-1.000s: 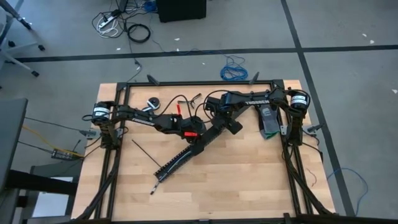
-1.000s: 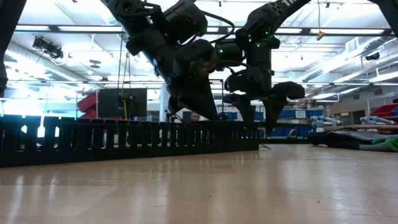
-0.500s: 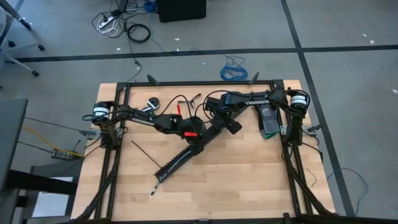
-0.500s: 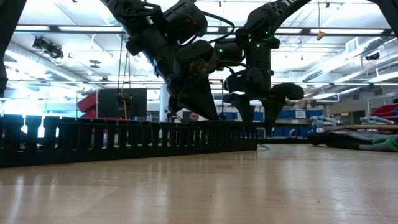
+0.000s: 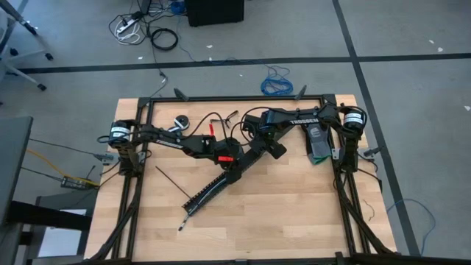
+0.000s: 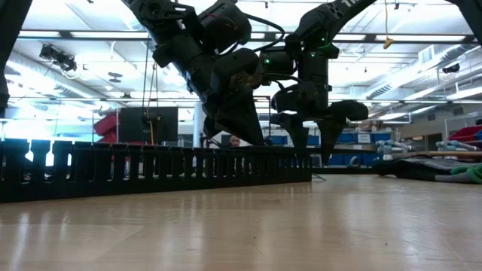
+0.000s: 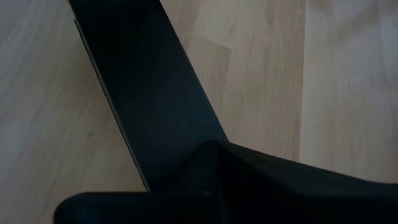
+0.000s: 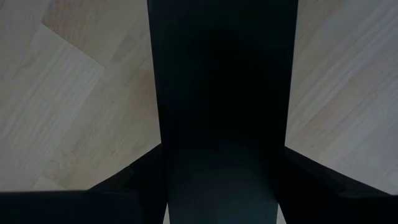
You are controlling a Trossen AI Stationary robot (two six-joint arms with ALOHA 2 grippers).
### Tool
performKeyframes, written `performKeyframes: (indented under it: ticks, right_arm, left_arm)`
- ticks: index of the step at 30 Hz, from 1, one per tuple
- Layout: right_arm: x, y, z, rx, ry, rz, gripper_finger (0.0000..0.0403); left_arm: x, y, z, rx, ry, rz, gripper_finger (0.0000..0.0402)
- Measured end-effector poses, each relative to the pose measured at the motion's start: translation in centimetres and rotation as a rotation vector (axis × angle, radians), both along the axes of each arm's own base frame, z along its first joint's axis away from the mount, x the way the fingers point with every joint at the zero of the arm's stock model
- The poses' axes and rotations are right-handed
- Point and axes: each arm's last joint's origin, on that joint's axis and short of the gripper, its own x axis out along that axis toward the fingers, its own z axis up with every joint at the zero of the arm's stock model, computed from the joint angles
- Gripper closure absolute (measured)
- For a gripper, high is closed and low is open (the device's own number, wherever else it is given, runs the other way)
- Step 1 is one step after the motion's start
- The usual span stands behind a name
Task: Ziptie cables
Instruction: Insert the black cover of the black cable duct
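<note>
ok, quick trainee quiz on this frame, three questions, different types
1. True or false: the thin straight black plastic ziptie lies on the light wooden table, apart from both grippers.
2. Which gripper straddles the end of the long black perforated plastic strip? A) left gripper B) right gripper C) neither
3. Fill in: the left gripper's jaws are ____.

Key: 1 true; 2 B; 3 shut.
</note>
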Motion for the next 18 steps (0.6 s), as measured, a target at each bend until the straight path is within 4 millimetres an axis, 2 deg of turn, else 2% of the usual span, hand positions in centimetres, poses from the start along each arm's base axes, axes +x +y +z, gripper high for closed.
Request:
performKeyframes:
  ticks: [3,10,18]
  right_arm:
    - [0.0,0.0,0.0,0.002,0.001,0.000,0.0174]
    - [0.0,0.0,0.0,0.017,0.000,0.005,0.0174]
    - [-0.1,-0.2,0.0,0.027,-0.003,0.009,0.0174]
  left_arm:
    - [-0.1,0.0,-0.2,-0.015,-0.014,0.010,0.0402]
    - [-1.1,-0.3,-2.2,-0.148,-0.114,0.081,0.0402]
    - [-1.1,-0.5,-2.4,-0.158,-0.133,0.083,0.0402]
